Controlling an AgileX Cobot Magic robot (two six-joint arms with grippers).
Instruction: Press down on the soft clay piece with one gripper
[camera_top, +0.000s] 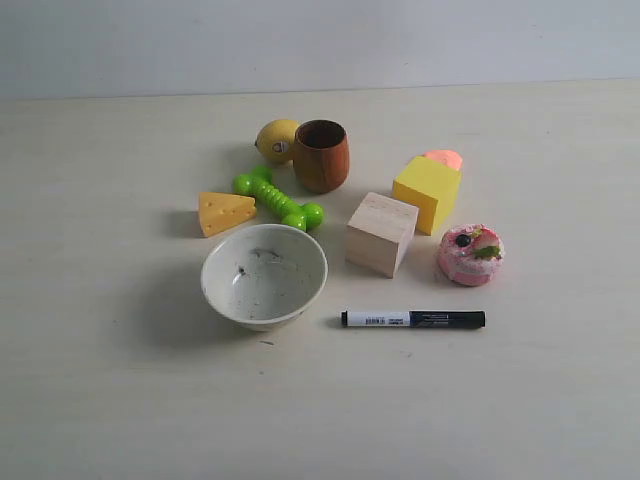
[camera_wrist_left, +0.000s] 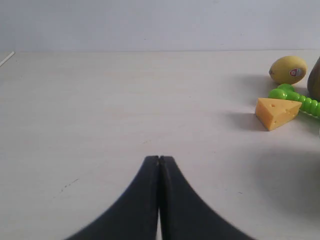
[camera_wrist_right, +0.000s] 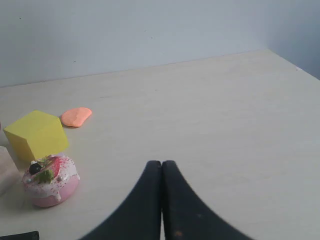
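Observation:
The soft clay piece (camera_top: 443, 158) is a small salmon-orange blob lying flat just behind the yellow cube (camera_top: 428, 192). The right wrist view shows this clay piece (camera_wrist_right: 76, 116) beside the yellow cube (camera_wrist_right: 36, 134), well away from my right gripper (camera_wrist_right: 161, 163), which is shut with nothing in it. My left gripper (camera_wrist_left: 159, 159) is also shut and empty, over bare table far from the clay. Neither gripper appears in the exterior view.
Around the clay stand a pink cake (camera_top: 470, 254), a wooden block (camera_top: 381, 233), a brown cup (camera_top: 321, 155), a lemon (camera_top: 277, 140), a green bone toy (camera_top: 277, 200), a cheese wedge (camera_top: 225, 212), a white bowl (camera_top: 264, 275) and a marker (camera_top: 412, 319).

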